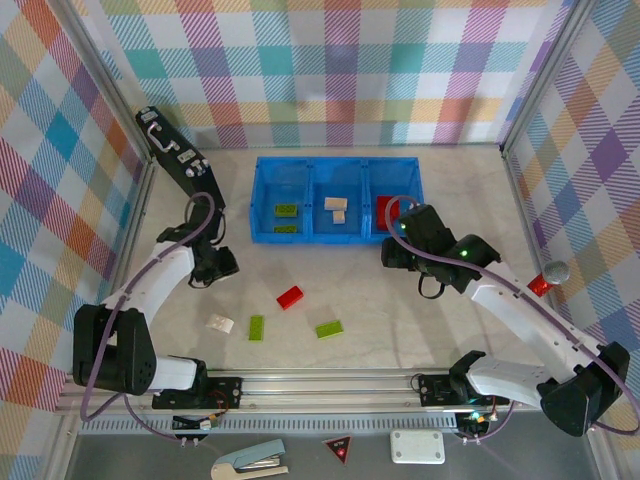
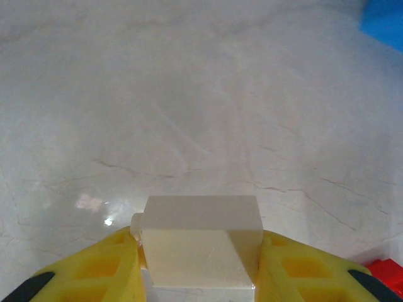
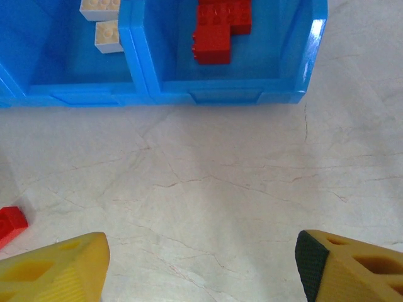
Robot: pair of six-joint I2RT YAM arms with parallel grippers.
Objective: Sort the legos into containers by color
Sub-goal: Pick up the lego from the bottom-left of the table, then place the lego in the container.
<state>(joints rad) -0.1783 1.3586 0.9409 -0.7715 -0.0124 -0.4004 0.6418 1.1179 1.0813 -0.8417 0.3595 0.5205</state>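
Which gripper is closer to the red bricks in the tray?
Right. The right gripper hovers just in front of the red bricks; the left gripper is near the tray's opposite end.

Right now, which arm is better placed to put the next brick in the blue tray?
Left: the left gripper holds a cream brick; the right gripper is open and empty, near the blue tray.

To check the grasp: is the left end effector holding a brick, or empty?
Holding: the left end effector is shut on a cream brick, pinched between its yellow fingers.
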